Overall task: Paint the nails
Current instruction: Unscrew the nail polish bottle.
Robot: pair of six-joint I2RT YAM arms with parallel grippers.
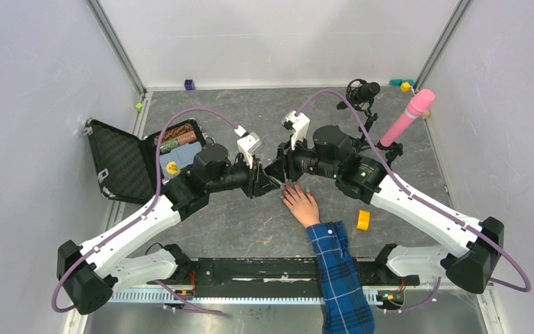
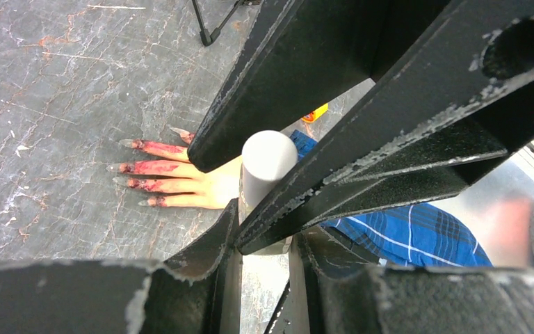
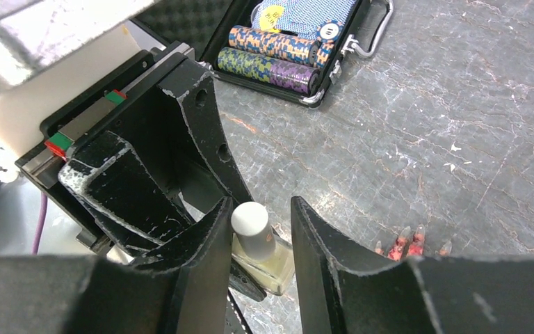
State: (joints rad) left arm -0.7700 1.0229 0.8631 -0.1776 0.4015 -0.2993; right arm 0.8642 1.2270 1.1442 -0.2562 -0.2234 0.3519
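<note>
Nails (image 2: 116, 168) on hand (image 2: 205, 189) lying flat mid-table (image 1: 250, 223), fingers smeared red. Left gripper (image 1: 270, 184) clamps bottle (image 3: 272, 261). Right gripper (image 3: 257, 233) straddles cap (image 3: 250, 221), jaws apart, not yet gripping. Step: uncapping. Next: close on cap, twist off.

Long pointed nails (image 2: 117, 168) lie spread on the grey table (image 2: 55, 76).

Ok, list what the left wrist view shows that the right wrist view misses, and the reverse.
Left wrist only: the back of the hand and the blue plaid sleeve. Right wrist only: the open case of poker chips and the bottle's glass body. Both: the bottle's white cap, the nails, the grey table.
</note>
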